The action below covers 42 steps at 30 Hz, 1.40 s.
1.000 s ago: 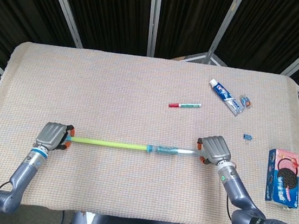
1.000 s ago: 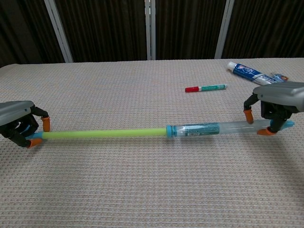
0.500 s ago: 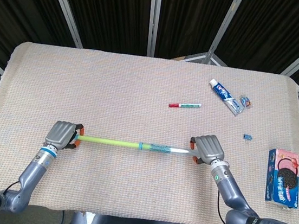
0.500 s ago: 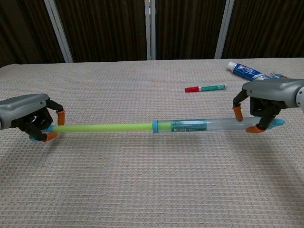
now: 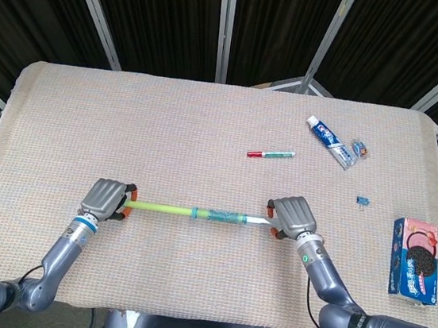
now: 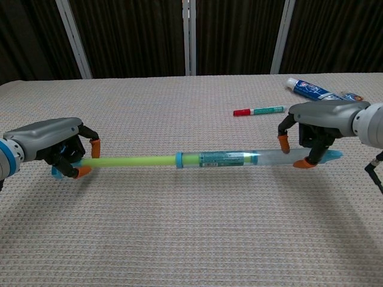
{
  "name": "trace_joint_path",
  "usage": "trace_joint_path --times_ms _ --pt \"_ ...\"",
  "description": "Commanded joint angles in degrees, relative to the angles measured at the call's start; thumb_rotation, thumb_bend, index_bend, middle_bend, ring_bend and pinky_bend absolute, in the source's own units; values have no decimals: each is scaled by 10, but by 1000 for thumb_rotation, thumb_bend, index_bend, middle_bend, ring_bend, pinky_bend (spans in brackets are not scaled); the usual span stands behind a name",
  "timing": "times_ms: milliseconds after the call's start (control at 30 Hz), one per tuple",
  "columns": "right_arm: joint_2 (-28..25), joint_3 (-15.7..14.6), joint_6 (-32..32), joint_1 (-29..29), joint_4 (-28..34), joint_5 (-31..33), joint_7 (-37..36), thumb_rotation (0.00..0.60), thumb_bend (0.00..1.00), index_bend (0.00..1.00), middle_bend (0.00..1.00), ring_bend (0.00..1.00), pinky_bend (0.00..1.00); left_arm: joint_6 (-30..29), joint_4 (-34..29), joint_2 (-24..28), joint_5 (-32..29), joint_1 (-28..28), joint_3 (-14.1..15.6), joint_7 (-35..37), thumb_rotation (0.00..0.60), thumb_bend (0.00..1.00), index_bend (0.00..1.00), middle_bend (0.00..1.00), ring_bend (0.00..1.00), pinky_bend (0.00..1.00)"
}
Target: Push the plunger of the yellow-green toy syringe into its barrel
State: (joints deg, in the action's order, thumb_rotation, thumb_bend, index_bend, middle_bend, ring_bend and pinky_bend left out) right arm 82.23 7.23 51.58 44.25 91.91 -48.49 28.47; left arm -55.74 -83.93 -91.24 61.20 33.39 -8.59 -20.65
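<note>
The toy syringe is held level above the table between both hands. Its yellow-green plunger rod (image 5: 162, 205) (image 6: 134, 161) sticks out to the left of the clear barrel (image 5: 228, 216) (image 6: 230, 159), which has a blue collar. My left hand (image 5: 107, 199) (image 6: 57, 145) grips the rod's left end. My right hand (image 5: 290, 216) (image 6: 317, 122) grips the barrel's right end, whose blue tip shows past the fingers. Part of the rod is inside the barrel.
A red-capped marker (image 5: 270, 153) (image 6: 258, 110) lies behind the syringe. A toothpaste tube (image 5: 330, 142) (image 6: 311, 89) lies at the back right with a small packet (image 5: 358, 149) beside it. A small blue piece (image 5: 363, 201) and a cookie box (image 5: 414, 258) lie near the right edge.
Both hands have moved toward each other. The visible yellow-green rod has grown shorter as it slid into the barrel, and the whole syringe has risen slightly.
</note>
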Motion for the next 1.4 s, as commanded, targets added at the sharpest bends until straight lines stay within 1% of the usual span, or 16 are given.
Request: trace_joint_path --times_ms 33,600,1100,1333,1400 --pt "4 0 1 4 0 5 4 600 371 675 1000 1000 1000 -1 -2 -3 -2 3 0 -1 600 448 723 809 800 965" --pt "43 2 11 37 -9 36 41 600 374 676 1000 1000 1000 -1 -8 -33 -16 33 -8 -22 600 449 733 809 800 965" --pt "57 -2 16 47 -11 48 47 600 376 676 1000 1000 1000 -4 -2 -53 -24 45 -7 -24 600 449 721 809 800 965" --pt "55 -4 18 47 -14 49 45 600 375 672 1000 1000 1000 -4 2 -57 -29 47 -6 -23 600 447 701 809 800 965" --pt "55 -4 18 47 -15 49 44 600 372 657 1000 1000 1000 -4 3 -57 -28 48 -4 -22 600 443 657 809 800 964"
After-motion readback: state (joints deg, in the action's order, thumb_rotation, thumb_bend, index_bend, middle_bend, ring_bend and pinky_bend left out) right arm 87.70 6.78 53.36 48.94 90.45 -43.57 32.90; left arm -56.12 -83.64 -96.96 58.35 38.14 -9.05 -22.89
